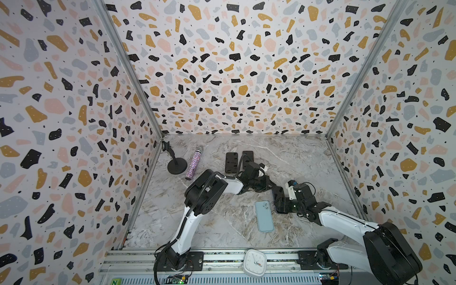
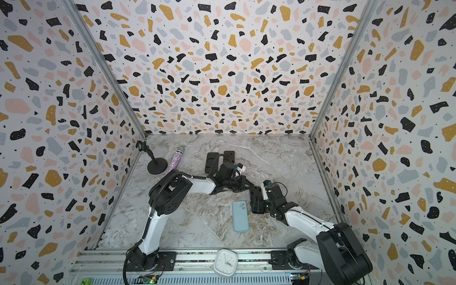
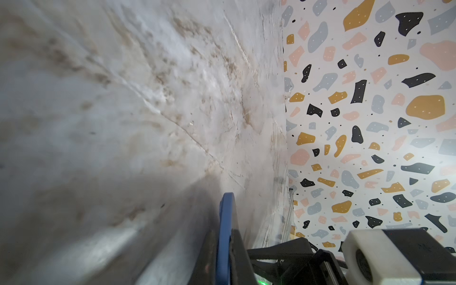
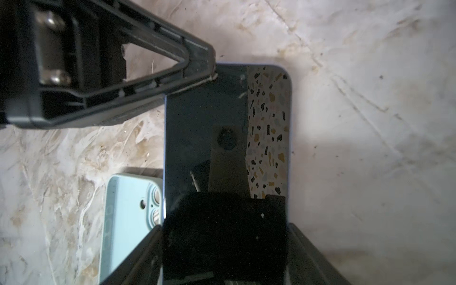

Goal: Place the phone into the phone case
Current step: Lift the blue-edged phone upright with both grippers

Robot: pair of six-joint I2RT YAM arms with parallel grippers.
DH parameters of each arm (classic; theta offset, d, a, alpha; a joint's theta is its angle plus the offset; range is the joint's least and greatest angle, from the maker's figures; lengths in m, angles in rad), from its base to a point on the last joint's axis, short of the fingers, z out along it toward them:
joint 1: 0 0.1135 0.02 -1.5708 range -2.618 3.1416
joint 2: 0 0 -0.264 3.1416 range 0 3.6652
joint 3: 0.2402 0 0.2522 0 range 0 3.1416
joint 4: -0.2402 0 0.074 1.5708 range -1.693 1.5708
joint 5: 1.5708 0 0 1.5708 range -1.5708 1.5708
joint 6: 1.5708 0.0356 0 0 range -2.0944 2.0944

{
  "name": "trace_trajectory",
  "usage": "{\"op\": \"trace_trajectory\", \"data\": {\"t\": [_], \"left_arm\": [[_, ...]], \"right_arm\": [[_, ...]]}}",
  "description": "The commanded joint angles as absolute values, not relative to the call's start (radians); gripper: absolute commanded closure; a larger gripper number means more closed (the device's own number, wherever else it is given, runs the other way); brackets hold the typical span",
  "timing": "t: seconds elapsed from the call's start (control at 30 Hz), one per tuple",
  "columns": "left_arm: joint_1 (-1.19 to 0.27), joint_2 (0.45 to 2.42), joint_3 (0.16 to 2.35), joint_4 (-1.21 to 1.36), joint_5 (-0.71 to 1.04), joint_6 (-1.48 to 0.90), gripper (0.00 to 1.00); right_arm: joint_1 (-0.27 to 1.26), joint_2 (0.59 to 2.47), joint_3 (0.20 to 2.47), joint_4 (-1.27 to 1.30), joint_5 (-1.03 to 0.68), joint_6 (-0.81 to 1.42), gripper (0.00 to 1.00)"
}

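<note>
The right gripper (image 4: 224, 227) has its jaws spread wide and clamped across the width of the phone (image 4: 204, 128), one finger pressed against each long side at the near end. The phone faces screen up, dark glass mirroring the speckled wall, with a blue rim showing round its edge. It hangs clear of the marble table (image 4: 357, 123) (a soft shadow lies beneath it).

The left gripper (image 4: 211, 69) reaches across the middle and meets the phone at its far corner. Its jaws are drawn almost fully together, pinching the phone through its thickness. In the left wrist view the blue rim (image 3: 225, 222) stands edge-on between the dark fingers. So both grippers hold the one phone, at opposite ends.

The phone case (image 4: 128, 222), pale blue with its camera cut-out towards the grippers, lies flat on the table, untouched by either gripper. In the right wrist view the phone's long edge lines up against the case's side and just overlaps it. In both top views the case (image 1: 264, 216) (image 2: 240, 216) lies just left of the right gripper (image 1: 281, 206) and runs from there towards the front rail.
</note>
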State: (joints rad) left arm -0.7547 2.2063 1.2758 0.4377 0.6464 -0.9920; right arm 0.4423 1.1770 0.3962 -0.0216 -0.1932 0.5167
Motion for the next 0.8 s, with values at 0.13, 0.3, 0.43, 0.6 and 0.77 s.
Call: {"op": "trace_trajectory", "data": {"t": [0.13, 0.3, 0.43, 0.6, 0.77], "left_arm": [[-0.755, 2.105, 1.232, 0.529, 0.632, -1.092, 1.0], [-0.753, 2.054, 1.201, 0.636, 0.609, -1.211, 1.0], [-0.753, 2.017, 1.177, 0.711, 0.565, -1.298, 1.0], [-0.749, 1.999, 1.144, 0.786, 0.517, -1.374, 1.0], [-0.753, 2.0, 1.1, 0.918, 0.477, -1.47, 1.0]], "right_arm": [[0.388, 1.056, 0.495, -0.253, -0.205, 0.525, 0.17], [0.307, 0.936, 0.523, -0.321, -0.293, 0.585, 0.16], [0.194, 0.811, 0.481, -0.325, -0.442, 0.677, 0.16], [0.006, 0.684, 0.404, -0.271, -0.674, 0.809, 0.19], [-0.044, 0.685, 0.275, -0.022, -0.878, 1.067, 0.22]]}}
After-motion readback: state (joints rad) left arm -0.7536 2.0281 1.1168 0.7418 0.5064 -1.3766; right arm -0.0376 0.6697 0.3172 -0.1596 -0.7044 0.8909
